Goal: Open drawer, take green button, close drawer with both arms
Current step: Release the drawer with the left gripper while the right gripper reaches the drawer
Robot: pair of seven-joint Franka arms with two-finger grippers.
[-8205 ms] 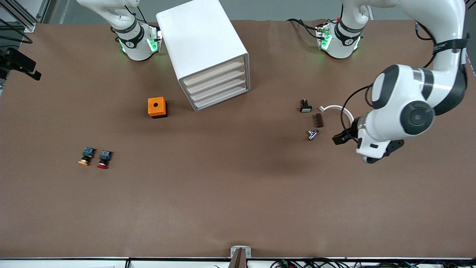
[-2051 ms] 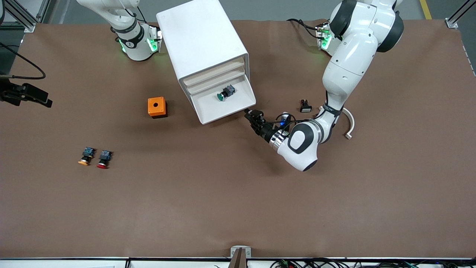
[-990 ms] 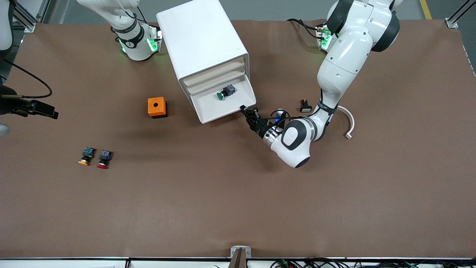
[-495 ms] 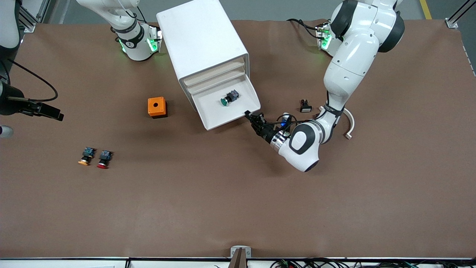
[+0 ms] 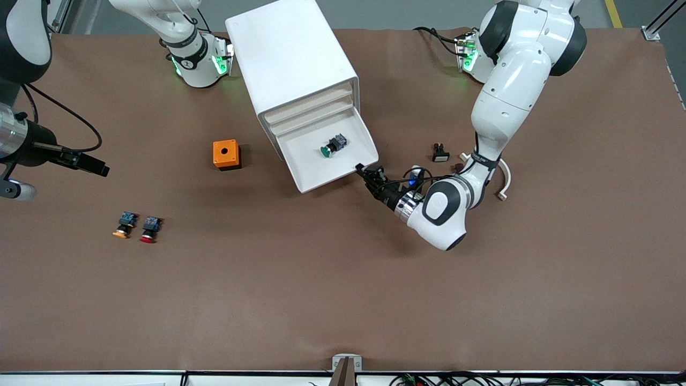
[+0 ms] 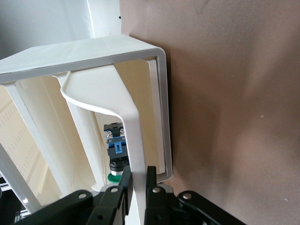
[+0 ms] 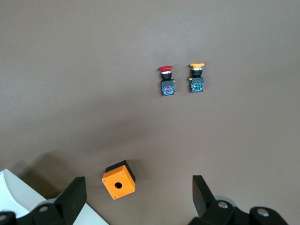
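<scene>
The pulled-out white plastic drawer [image 5: 333, 156] lies open from above, with only the green-capped button [image 5: 333, 146] inside. The left gripper [image 5: 366, 172] pinches its front corner. The right gripper [image 7: 139, 197], jaws wide, hangs over the orange box [image 5: 226, 154] beside the white cabinet [image 5: 289, 59].

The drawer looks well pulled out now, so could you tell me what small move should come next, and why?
Probably the left pincer, shut on the front lip of the drawer, should let go and back off. The button lies fully exposed in the tray, and the right pincer hangs open over the orange box, well short of the button; freeing the lip clears its way in.
</scene>
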